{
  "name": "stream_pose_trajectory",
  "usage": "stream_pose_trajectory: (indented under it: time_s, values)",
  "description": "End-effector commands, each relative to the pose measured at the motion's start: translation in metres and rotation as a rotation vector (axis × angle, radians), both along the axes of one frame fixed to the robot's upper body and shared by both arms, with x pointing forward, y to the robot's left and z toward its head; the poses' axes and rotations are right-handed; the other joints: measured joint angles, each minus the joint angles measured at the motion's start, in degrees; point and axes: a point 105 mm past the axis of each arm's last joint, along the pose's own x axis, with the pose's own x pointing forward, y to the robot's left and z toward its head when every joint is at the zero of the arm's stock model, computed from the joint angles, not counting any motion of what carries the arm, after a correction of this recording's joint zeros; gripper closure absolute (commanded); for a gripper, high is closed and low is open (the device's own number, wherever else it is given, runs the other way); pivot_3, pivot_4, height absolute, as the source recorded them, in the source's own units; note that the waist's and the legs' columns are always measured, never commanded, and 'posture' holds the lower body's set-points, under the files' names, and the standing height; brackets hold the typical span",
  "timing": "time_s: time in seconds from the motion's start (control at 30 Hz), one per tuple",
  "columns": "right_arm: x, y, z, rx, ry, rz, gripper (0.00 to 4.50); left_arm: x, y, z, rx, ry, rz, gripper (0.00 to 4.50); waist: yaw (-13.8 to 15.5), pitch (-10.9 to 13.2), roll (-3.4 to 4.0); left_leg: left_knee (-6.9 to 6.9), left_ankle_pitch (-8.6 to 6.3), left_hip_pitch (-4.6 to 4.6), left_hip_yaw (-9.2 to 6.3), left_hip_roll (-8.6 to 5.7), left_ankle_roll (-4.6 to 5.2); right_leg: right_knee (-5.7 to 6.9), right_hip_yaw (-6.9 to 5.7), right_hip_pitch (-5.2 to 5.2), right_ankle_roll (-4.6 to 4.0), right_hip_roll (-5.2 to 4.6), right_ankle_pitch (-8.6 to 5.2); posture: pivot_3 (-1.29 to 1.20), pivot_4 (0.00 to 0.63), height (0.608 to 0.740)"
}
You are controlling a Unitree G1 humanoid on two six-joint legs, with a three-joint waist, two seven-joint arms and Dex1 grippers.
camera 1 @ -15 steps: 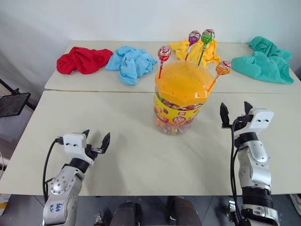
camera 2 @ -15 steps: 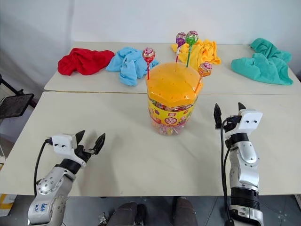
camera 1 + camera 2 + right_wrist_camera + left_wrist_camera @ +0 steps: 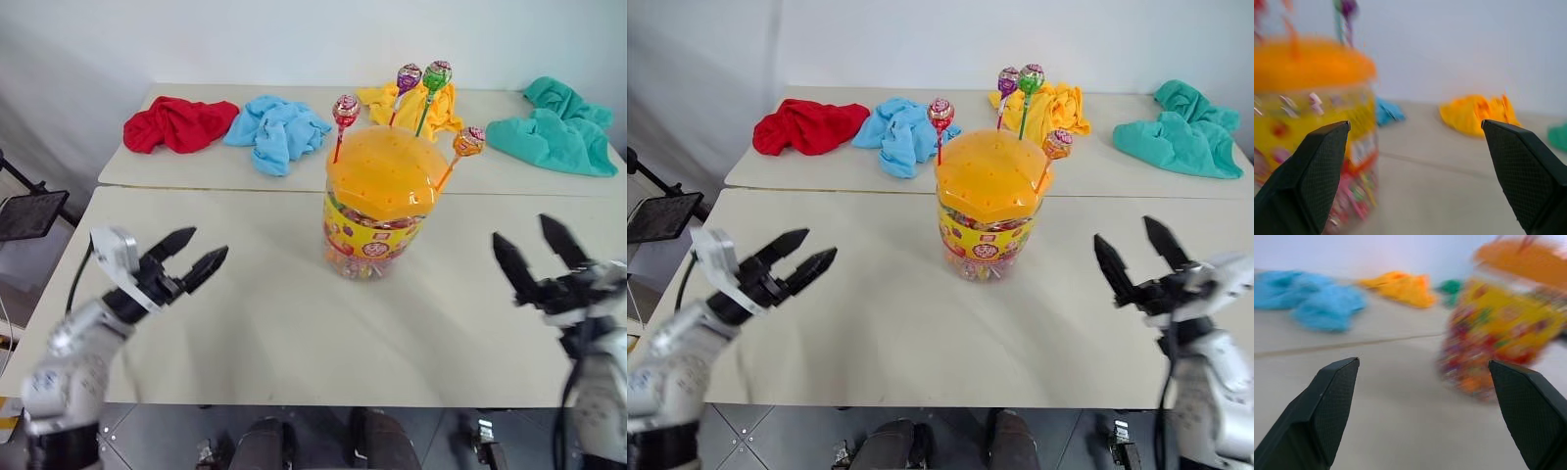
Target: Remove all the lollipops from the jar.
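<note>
Nearest you, both arms were up over the front edge of the table [image 3: 274,352] with nothing in them. Left gripper [image 3: 192,255] had its fingers spread, aimed toward the jar. Right gripper [image 3: 537,257] was spread just as wide, well apart from the jar on its other side.

Mid-table: the jar [image 3: 380,211] stood upright, orange lid on, label facing you. All four lollipops were planted in the lid holes, so none was out yet. The red-pink lollipop [image 3: 345,108] stood at the lid's left rear, the orange lollipop [image 3: 468,141] leaned out off the right edge, and the purple lollipop [image 3: 407,76] and green lollipop [image 3: 436,72] stood close together at the back.

My read for the grab: you should have taken the orange one with the right gripper first, since it was nearest that arm and angled clear of the others. Pinch the stick below the head, then pull along the stick's own tilt rather than straight up, or the jar may tip or slide.

Far side: red cloth [image 3: 178,123], blue cloth [image 3: 277,131], yellow cloth [image 3: 411,104] and teal cloth [image 3: 554,127] lay on the rear table.

Hard to read: both wrist views were smeared, so the sticks couldn't be judged there. How deep the sticks sat in the holes was hidden. The purple and green heads overlapped the yellow cloth.
</note>
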Motion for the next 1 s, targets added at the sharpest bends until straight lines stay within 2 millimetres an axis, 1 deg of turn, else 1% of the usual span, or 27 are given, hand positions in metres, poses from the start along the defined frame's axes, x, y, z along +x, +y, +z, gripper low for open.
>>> stream_pose_trajectory:
  time_s: [0.03, 0.07, 0.13, 0.23, 0.3, 0.37, 0.47, 0.57, 0.67, 0.73, 0.93, 0.97, 1.0]
  values:
    - [-0.039, 0.033, 0.046, 0.071, -0.203, 0.204, 0.0, 0.002, -0.024, 0.038, -0.057, -0.043, -0.282, 0.03, 0.4, 0.0, -0.06, 0.03, 0.02, 0.01, 0.0, -0.02, -0.01, 0.0, 0.01, 0.02, 0.0, 0.03, 0.0, 0.0, 0.15, 0.74]
    - [-0.042, 0.039, 0.048, 0.078, -0.187, 0.232, 0.0, 0.009, -0.032, 0.045, -0.058, -0.061, -0.321, 0.03, 0.4, -0.1, -0.07, 0.04, 0.03, 0.0, 0.01, -0.04, -0.02, -0.02, 0.02, 0.02, 0.0, 0.03, 0.0, 0.0, 0.15, 0.74]
    - [-0.043, 0.049, 0.048, 0.051, -0.183, 0.253, 0.0, 0.022, -0.058, 0.062, -0.057, -0.124, -0.408, 0.03, 0.5, -0.1, -0.12, 0.04, 0.02, 0.09, 0.06, -0.13, -0.01, 0.01, 0.08, 0.07, 0.02, 0.03, 0.01, 0.0, 0.15, 0.74]
    - [-0.045, 0.059, 0.049, 0.039, -0.197, 0.281, 0.0, 0.032, -0.089, 0.079, -0.059, -0.188, -0.503, 0.03, 0.6, -0.1, -0.14, 0.04, 0.05, -0.02, 0.09, -0.25, 0.03, -0.14, 0.06, 0.06, 0.05, 0.04, 0.03, 0.0, 0.15, 0.74]
    - [-0.045, 0.062, 0.049, 0.053, -0.204, 0.289, 0.0, 0.034, -0.108, 0.087, -0.055, -0.223, -0.561, 0.03, 0.6, -0.1, -0.15, 0.04, 0.06, -0.07, 0.12, -0.37, 0.05, -0.24, 0.06, 0.05, 0.07, 0.11, 0.04, 0.0, 0.15, 0.74]
    - [-0.044, 0.062, 0.049, 0.058, -0.208, 0.281, 0.0, 0.036, -0.118, 0.089, -0.05, -0.24, -0.59, 0.03, 0.4, -0.1, -0.15, 0.04, 0.06, -0.14, 0.13, -0.38, 0.05, -0.37, 0.04, 0.04, 0.09, 0.19, 0.05, 0.0, 0.15, 0.74]
    - [-0.042, 0.063, 0.048, 0.064, -0.21, 0.277, 0.0, 0.04, -0.129, 0.093, -0.064, -0.266, -0.599, 0.03, 0.2, -0.1, -0.15, 0.01, 0.04, -0.12, 0.16, -0.29, 0.03, -0.41, 0.05, 0.03, 0.1, 0.3, 0.05, 0.0, 0.15, 0.74]
    - [-0.042, 0.064, 0.049, 0.082, -0.22, 0.275, 0.0, 0.038, -0.135, 0.096, -0.073, -0.276, -0.631, 0.63, 0.4, -0.1, -0.16, 0.03, 0.09, -0.11, 0.13, -0.25, -0.04, -0.39, 0.07, 0.03, 0.1, 0.37, 0.05, 0.0, 0.15, 0.74]
    - [-0.042, 0.065, 0.05, 0.091, -0.227, 0.276, 0.0, 0.038, -0.138, 0.096, -0.068, -0.28, -0.639, 1.53, 0.5, -0.1, -0.16, 0.09, 0.11, -0.11, 0.14, -0.25, -0.02, -0.37, 0.14, 0.05, 0.09, 0.36, 0.05, 0.0, 0.15, 0.74]
    - [-0.042, 0.066, 0.05, 0.091, -0.228, 0.277, 0.0, 0.04, -0.139, 0.096, -0.071, -0.284, -0.623, 2.22, 0.5, -0.1, -0.16, 0.1, 0.11, -0.11, 0.14, -0.25, -0.01, -0.37, 0.19, 0.06, 0.09, 0.34, 0.05, 0.0, 0.15, 0.74]
    - [-0.042, 0.069, 0.051, 0.088, -0.23, 0.278, 0.0, 0.044, -0.144, 0.095, -0.067, -0.29, -0.617, 4.01, 0.6, -0.1, -0.16, 0.11, 0.11, -0.13, 0.1, -0.26, -0.01, -0.37, 0.15, 0.05, 0.1, 0.33, 0.05, 0.0, 0.15, 0.74]
    - [-0.042, 0.07, 0.051, 0.088, -0.23, 0.28, 0.0, 0.045, -0.145, 0.096, -0.068, -0.297, -0.606, 4.3, 0.6, -0.1, -0.17, 0.1, 0.11, -0.14, 0.1, -0.26, 0.0, -0.37, 0.14, 0.05, 0.1, 0.33, 0.05, 0.0, 0.15, 0.74]
    - [-0.042, 0.07, 0.051, 0.088, -0.23, 0.281, 0.0, 0.047, -0.146, 0.096, -0.069, -0.302, -0.598, 4.46, 0.6, -0.1, -0.17, 0.1, 0.11, -0.14, 0.1, -0.26, 0.0, -0.37, 0.15, 0.05, 0.1, 0.33, 0.05, 0.0, 0.15, 0.74]
